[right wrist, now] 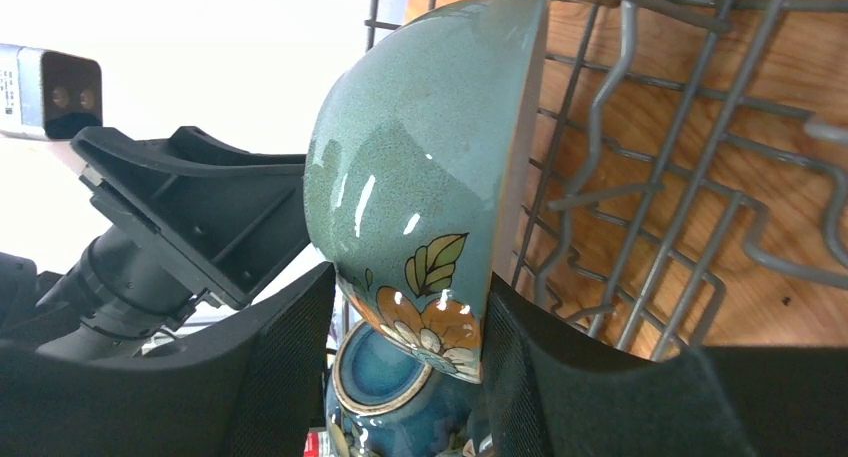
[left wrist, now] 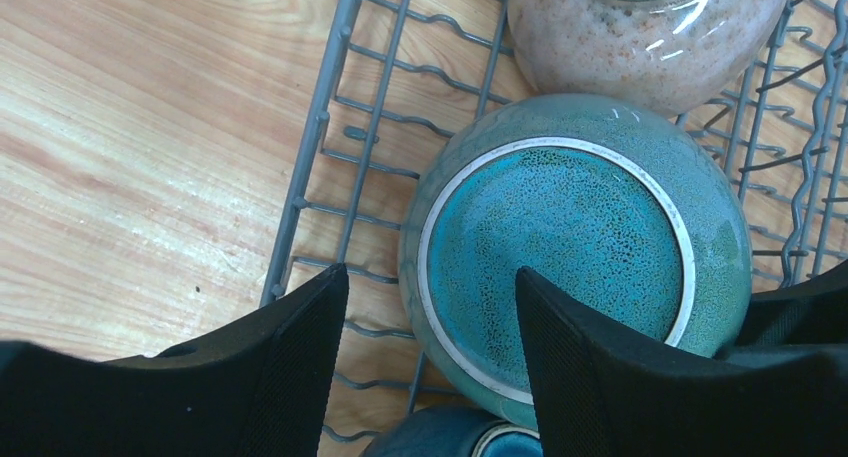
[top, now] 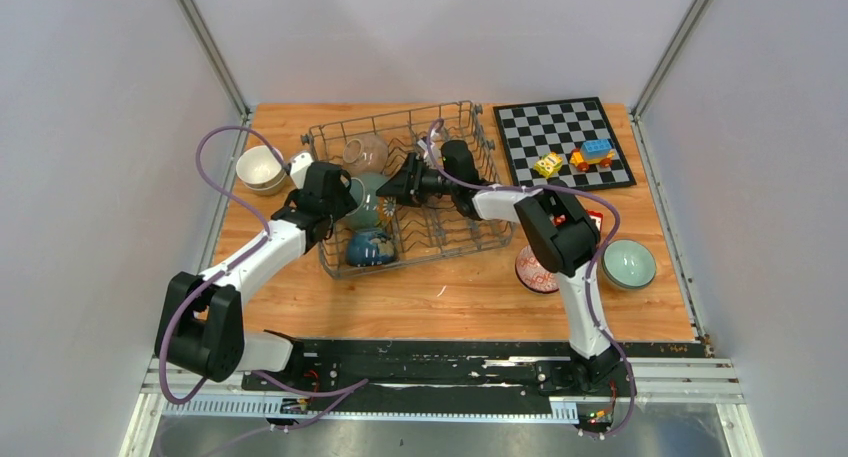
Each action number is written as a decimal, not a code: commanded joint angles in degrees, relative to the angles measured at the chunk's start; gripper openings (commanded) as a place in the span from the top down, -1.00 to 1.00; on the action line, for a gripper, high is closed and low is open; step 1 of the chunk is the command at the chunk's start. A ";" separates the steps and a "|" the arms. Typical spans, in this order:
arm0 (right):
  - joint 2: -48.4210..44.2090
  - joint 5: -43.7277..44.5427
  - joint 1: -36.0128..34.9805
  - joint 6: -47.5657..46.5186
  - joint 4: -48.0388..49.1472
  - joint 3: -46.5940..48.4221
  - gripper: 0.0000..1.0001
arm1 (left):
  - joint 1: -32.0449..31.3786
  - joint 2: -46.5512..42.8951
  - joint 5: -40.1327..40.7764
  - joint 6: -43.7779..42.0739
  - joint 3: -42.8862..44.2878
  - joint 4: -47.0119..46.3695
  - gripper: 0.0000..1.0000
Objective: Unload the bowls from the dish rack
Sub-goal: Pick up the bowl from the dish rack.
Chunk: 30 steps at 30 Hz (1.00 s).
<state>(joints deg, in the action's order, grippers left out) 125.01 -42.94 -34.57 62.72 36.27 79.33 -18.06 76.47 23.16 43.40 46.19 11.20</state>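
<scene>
The right pincer [right wrist: 408,287] reaches into the dish rack [top: 400,125] from the right. Its jaws stand apart around the lower wall of the green bowl [right wrist: 420,147], one finger [right wrist: 280,377] against the glazed outside and the other on the rim side. Both look to meet the bowl, but I cannot tell whether they press on it. The left pincer [left wrist: 430,272] comes in from the opposite side, jaws wide apart and clamped on nothing. In its own view one finger overlaps the bowl's ringed foot and the other hangs over the rack's left edge wire; contact cannot be told.

The green bowl stands on its edge among the tines in the left part of the rack, foot toward the left arm and mouth toward the right. A speckled bowl [left wrist: 640,37] lies just behind it and a blue bowl [top: 370,248] just in front, both inside the rack. The rack's right half shows tines and wire.

The rack sits mid-surface [top: 450,302], toward the back, with a chessboard [top: 563,142] carrying toy blocks [top: 585,157] just beside its right wall. Stacked white bowls [top: 262,169] sit left of the rack, near the surface's left edge. A red-patterned bowl [top: 532,272] and a pale bowl [top: 628,264] rest at the front right, by the right arm. A strip of bare wood runs between the rack's near wall and the surface's near edge
</scene>
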 commanded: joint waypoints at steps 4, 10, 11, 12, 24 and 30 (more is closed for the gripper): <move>1.92 -5.45 -2.02 4.20 9.45 3.98 -0.07 | 0.14 1.34 0.18 0.46 0.30 0.44 -0.29; 3.14 -6.72 -2.55 6.12 11.63 4.92 -0.02 | 0.14 1.29 0.52 0.13 0.39 0.56 -0.28; 3.21 -6.98 -2.58 6.35 11.94 5.00 -0.02 | 0.14 1.31 0.57 0.05 0.39 0.46 -0.28; 3.22 -7.25 -2.67 6.63 12.32 5.00 -0.02 | 0.14 1.31 0.53 0.02 0.39 0.41 -0.28; 4.86 -8.28 -3.93 8.54 13.98 7.14 -0.02 | 0.14 0.97 1.14 -0.46 0.39 0.84 -0.28; 5.39 -8.55 -4.28 8.63 13.89 7.69 0.07 | 0.14 1.28 1.09 -0.42 0.52 0.72 -0.27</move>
<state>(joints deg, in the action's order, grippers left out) 129.43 -48.64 -37.06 70.11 45.54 84.29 -17.65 76.73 26.41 43.07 46.19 10.83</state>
